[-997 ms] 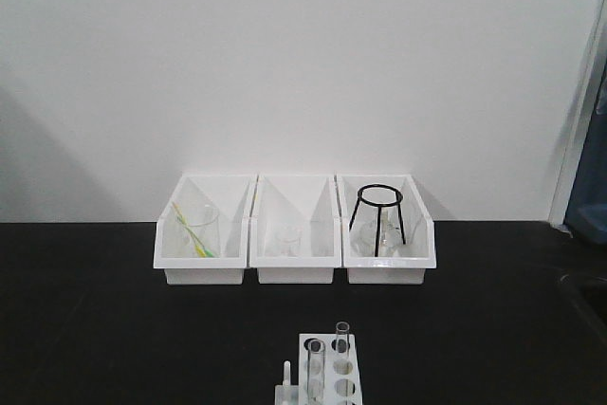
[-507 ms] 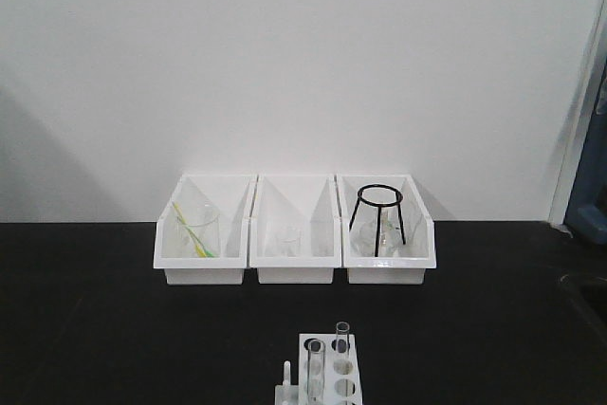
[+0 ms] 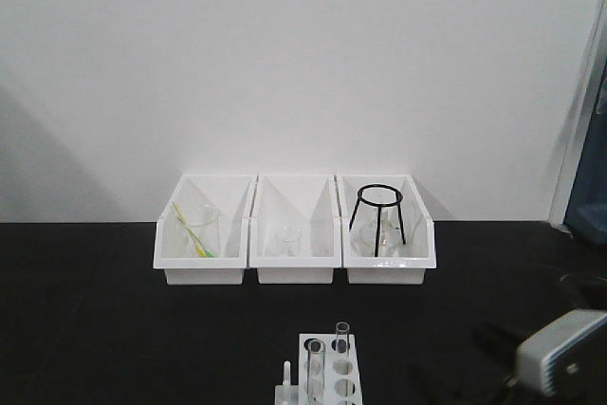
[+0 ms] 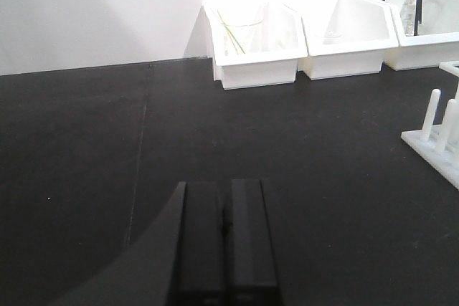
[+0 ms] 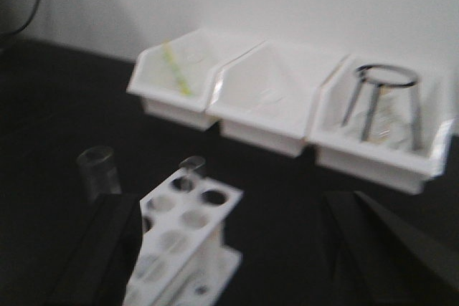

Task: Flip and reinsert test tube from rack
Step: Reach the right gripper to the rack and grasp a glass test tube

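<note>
Front view: the rack sits at the bottom edge of the black table. The test tube stands upright in a front hole, and the other tube stands just behind it. Your right arm is low on the right, well apart from the rack. The fingers are too dark against the table to read here.

Left wrist view: the left gripper has its jaws pressed together, holding nothing and hovering over bare table. The rack's pegs are off to the right.

Right wrist view (blurry): the right gripper is spread wide with nothing between the fingers and touching nothing. The rack is ahead and below.

I'd say you're on the approach to the pick. I can't tell which tube you want, though the front one is closer. Line the open jaws up squarely around it, above the rack top, and keep clear of the neighbour. Close gently since glass slips and cracks. Lift straight up until the rounded end clears the hole before you start any flip.
</note>
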### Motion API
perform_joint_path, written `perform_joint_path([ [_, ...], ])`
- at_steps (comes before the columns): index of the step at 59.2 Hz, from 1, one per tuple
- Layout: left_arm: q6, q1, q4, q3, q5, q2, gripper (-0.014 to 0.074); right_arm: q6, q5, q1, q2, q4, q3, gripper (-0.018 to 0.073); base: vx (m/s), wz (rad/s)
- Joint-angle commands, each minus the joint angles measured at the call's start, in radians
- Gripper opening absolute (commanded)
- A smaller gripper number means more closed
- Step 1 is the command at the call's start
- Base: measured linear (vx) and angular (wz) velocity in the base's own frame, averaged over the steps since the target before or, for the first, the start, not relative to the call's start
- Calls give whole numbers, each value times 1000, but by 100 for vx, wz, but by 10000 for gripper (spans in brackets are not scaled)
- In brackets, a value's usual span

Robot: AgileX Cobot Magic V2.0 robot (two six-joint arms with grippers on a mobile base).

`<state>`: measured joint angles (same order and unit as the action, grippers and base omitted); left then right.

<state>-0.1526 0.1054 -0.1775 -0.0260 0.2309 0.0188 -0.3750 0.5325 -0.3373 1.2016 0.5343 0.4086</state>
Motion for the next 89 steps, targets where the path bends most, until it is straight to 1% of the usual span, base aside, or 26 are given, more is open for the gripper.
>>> perform_joint_path([
  [1,-9,0,5,4,-80,8,-6,15,194,-56,81,13,27,552,0,0],
  [4,-9,0,5,4,-80,8,-6,52,274,-73,142,6,27,552,0,0],
  [10,-9,0,5,4,-80,8,-6,122,439,-85,265,-19,33,552,0,0],
  [15,-9,0,5,4,-80,8,-6,152,502,-85,346,-18,67,552,0,0],
  [24,-9,0,5,4,-80,8,-6,154,514,-85,455,-13,167,552,0,0],
  [31,-9,0,5,4,-80,8,-6,149,515,-85,516,12,246,547,0,0],
  [39,-9,0,5,4,-80,8,-6,146,515,-86,570,20,307,515,0,0],
  [42,-9,0,5,4,-80,8,-6,146,515,-86,583,20,319,487,0,0],
  [47,-9,0,5,4,-80,8,-6,146,518,-86,589,20,323,405,0,0],
  [50,-9,0,5,4,-80,8,-6,146,518,-86,589,20,323,337,0,0],
  [60,-9,0,5,4,-80,8,-6,146,518,-86,589,20,323,55,0,0],
  [63,-9,0,5,4,-80,8,-6,146,518,-86,589,20,323,-15,0,0],
  [71,-9,0,5,4,-80,8,-6,126,518,-86,573,20,323,-16,0,0],
  [78,-9,0,5,4,-80,8,-6,69,499,-86,503,18,335,-15,0,0],
  [84,-9,0,5,4,-80,8,-6,4,405,-86,410,25,383,-15,0,0],
  [89,-9,0,5,4,-80,8,-6,-46,284,-86,322,32,451,-13,0,0],
])
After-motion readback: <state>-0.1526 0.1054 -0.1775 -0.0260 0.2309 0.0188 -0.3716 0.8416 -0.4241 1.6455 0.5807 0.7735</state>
